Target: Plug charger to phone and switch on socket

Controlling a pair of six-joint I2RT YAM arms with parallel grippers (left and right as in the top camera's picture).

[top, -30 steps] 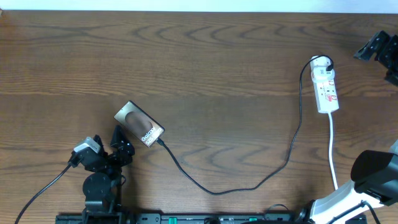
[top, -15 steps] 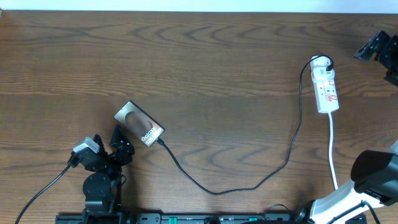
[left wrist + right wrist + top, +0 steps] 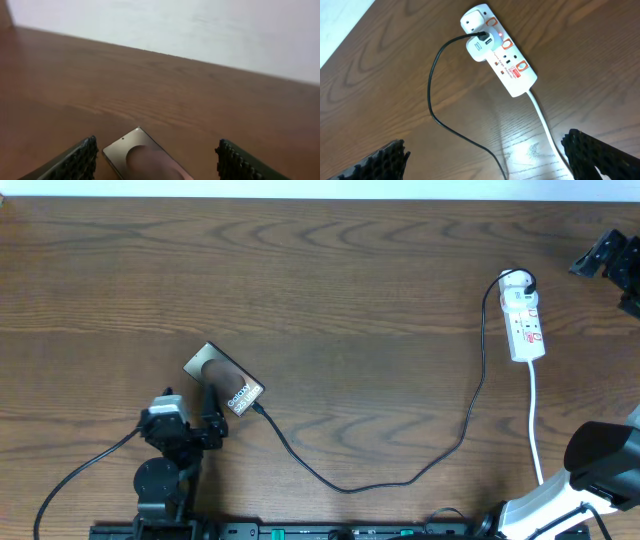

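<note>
The phone (image 3: 225, 380) lies flat and slanted at the table's left front, and in the left wrist view (image 3: 134, 150) it shows low between my fingers. The charger cable (image 3: 400, 478) runs from its plug tip at the phone's lower right end across the table to the socket (image 3: 525, 320). My left gripper (image 3: 212, 408) is open at the phone's near side, with its fingers (image 3: 156, 161) spread well above the table. My right gripper (image 3: 605, 252) is open and empty, apart from the socket (image 3: 502, 52) and above it; its fingers (image 3: 487, 162) sit wide apart.
The socket's white cord (image 3: 535, 420) runs toward the front right, and it also shows in the right wrist view (image 3: 545, 125). The charger's black plug (image 3: 481, 36) sits in a white adapter on the strip. The right arm's base (image 3: 600, 465) stands at the front right corner.
My left gripper has swung right and turned toward the phone, its fingers now close at the phone's near side. The phone, cable, socket and right arm have not moved.
</note>
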